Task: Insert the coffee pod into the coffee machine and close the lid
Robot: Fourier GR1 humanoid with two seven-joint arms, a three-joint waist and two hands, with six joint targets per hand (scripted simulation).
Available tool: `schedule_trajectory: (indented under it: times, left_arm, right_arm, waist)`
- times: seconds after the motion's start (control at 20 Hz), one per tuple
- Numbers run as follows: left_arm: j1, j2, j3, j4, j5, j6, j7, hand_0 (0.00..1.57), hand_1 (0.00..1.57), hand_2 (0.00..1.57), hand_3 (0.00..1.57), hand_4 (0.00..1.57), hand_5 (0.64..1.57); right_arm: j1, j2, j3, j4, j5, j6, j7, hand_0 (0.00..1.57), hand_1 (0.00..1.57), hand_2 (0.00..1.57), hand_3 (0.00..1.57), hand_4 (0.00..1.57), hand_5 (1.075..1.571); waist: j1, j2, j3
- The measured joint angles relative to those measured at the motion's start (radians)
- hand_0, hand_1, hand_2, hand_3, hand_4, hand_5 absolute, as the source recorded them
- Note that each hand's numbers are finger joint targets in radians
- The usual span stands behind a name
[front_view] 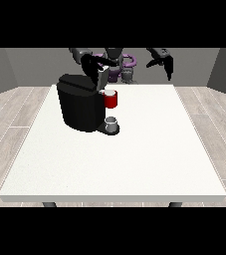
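Presently, the coffee machine (pixel 80 105) stands on the far left part of the white table (pixel 134 164), a black rounded body with its lid (pixel 102 75) raised and tilted up at the far side. A red brew section (pixel 111 100) projects from its right face, and a small pale disc, apparently the coffee pod (pixel 109 92), sits in the top of it. Below, a small grey cup (pixel 111 122) rests on the machine's base plate.

The hand at the view's left (pixel 91 63) is directly above the machine, at the raised lid and just up and left of the pod; whether it touches the lid or how its fingers lie cannot be told.

The hand at the view's right (pixel 163 62) hangs in the air well apart from the machine, beyond the table's far edge, fingers loosely spread and pointing down, holding nothing.
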Motion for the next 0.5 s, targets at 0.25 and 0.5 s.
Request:
schedule_trajectory:
  times: [0.25,0.5]
  left_arm:
    - [-0.035,0.006,0.002,0.002,0.004,0.002,0.013,0.00,0.00,0.00,0.00,0.36,1.571]
    - [-0.055,0.003,-0.018,0.002,0.006,-0.016,0.009,0.00,0.00,0.00,0.00,0.33,1.571]
  right_arm:
    - [-0.021,0.009,0.016,-0.017,0.027,-0.033,0.036,0.00,0.00,0.00,0.00,0.10,1.571]
    - [-0.041,-0.007,0.015,-0.059,0.042,-0.077,0.155,0.00,0.00,0.00,0.00,0.30,1.571]
  waist:
    - [0.005,0.016,0.0042]
    - [0.042,0.038,0.0123]
